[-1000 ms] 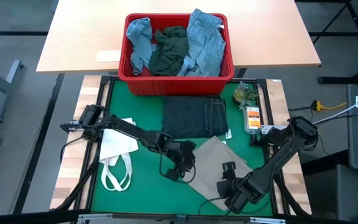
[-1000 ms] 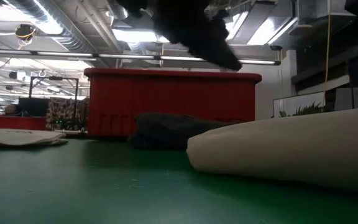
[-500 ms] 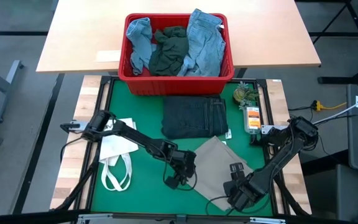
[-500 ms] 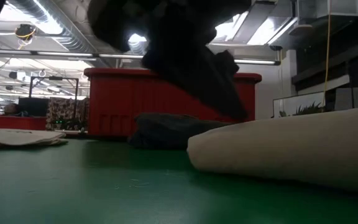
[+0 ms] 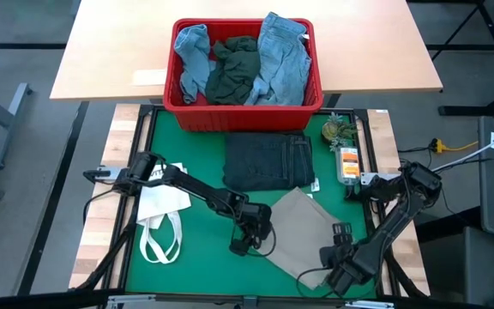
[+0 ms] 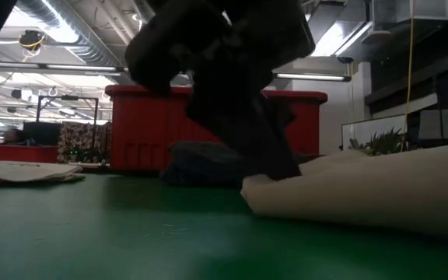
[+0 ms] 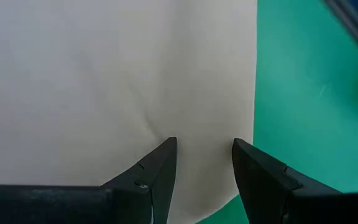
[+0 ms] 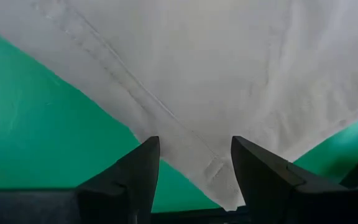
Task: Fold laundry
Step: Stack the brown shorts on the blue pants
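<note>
A folded beige piece of laundry (image 5: 303, 225) lies flat on the green mat, near the front right. My left gripper (image 7: 204, 146) stands open at its left edge (image 6: 255, 187), slanting down from the left. My right gripper (image 8: 194, 143) is open and points down over the piece's near right corner (image 8: 219, 180), which shows between its fingers. Folded dark jeans (image 5: 268, 161) lie on the mat behind the beige piece. More laundry, light blue and dark green, fills a red bin (image 5: 243, 112) at the far edge. My left gripper, its fingers apart, meets the top of the beige piece close to its left edge (image 7: 185, 134), coming slanting down from the table's left. One fingertip (image 6: 285, 171) sits on the cloth, which lies on the mat and humps up beside it. Whether my right gripper touches the corner, I cannot tell.
A white tote bag (image 5: 159, 215) with loop handles lies at the mat's left. A small plant and a bottle (image 5: 347, 163) stand along the right rim. Bare green mat (image 5: 195, 257) shows at the near left.
My left gripper has come down and a little toward the near edge onto the beige piece's left edge, which now humps up beside the fingertip. My right gripper has gone toward the table's right edge and tipped more steeply down over the near right corner.
</note>
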Robot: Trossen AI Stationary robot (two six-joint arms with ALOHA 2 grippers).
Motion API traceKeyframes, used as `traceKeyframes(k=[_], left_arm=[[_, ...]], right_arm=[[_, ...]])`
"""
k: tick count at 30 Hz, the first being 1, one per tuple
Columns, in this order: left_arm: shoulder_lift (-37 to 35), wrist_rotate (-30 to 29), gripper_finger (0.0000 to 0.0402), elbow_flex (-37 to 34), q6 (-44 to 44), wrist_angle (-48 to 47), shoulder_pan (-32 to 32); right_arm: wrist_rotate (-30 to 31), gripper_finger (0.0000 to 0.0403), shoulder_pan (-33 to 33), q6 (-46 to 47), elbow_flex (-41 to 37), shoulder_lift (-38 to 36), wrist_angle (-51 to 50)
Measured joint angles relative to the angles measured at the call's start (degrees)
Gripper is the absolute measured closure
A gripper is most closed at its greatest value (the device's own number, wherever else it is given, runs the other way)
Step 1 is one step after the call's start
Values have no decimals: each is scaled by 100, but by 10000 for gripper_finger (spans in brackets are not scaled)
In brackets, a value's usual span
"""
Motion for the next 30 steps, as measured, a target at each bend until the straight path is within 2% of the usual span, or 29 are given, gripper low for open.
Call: traceKeyframes(k=[7,17,23,30], left_arm=[[59,-153,250,7,15,-332,-15],[-27,-480,251,31,209,-1359,59],[-285,-778,251,15,345,-2724,101],[-548,-1229,251,-11,296,-4077,101]], right_arm=[[-530,201,143,569,-385,0,214],[-494,201,136,501,-313,0,532],[-69,201,136,100,67,-2,508],[594,201,131,67,422,-22,243]])
